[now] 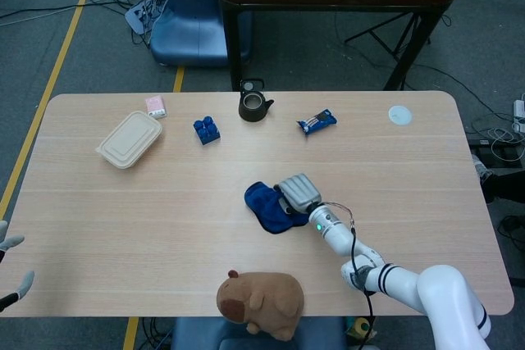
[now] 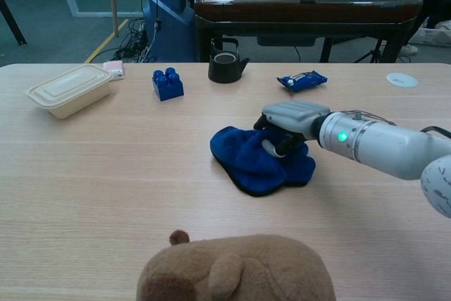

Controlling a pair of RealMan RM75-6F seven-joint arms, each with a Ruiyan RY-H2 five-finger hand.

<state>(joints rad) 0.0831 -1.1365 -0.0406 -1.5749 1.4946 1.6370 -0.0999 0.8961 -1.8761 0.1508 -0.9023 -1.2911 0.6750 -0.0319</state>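
A dark blue cloth [image 1: 264, 206] lies bunched on the wooden table [image 1: 123, 219], a little right of the middle. My right hand [image 1: 297, 192] lies on the cloth's right part with its fingers curled into the fabric, gripping it. The chest view shows the same right hand [image 2: 290, 121] pressing the cloth [image 2: 250, 163] down on the table. Only the fingertips of my left hand [image 1: 10, 264] show at the far left edge of the head view; they are spread, hold nothing and hover over the table's front left corner.
Along the back stand a beige lidded food box [image 1: 130, 139], a pink packet [image 1: 155, 106], a blue toy brick [image 1: 207, 129], a black teapot [image 1: 254, 106], a blue snack packet [image 1: 317, 122] and a white disc [image 1: 399, 115]. A brown plush toy [image 1: 261, 304] sits at the front edge.
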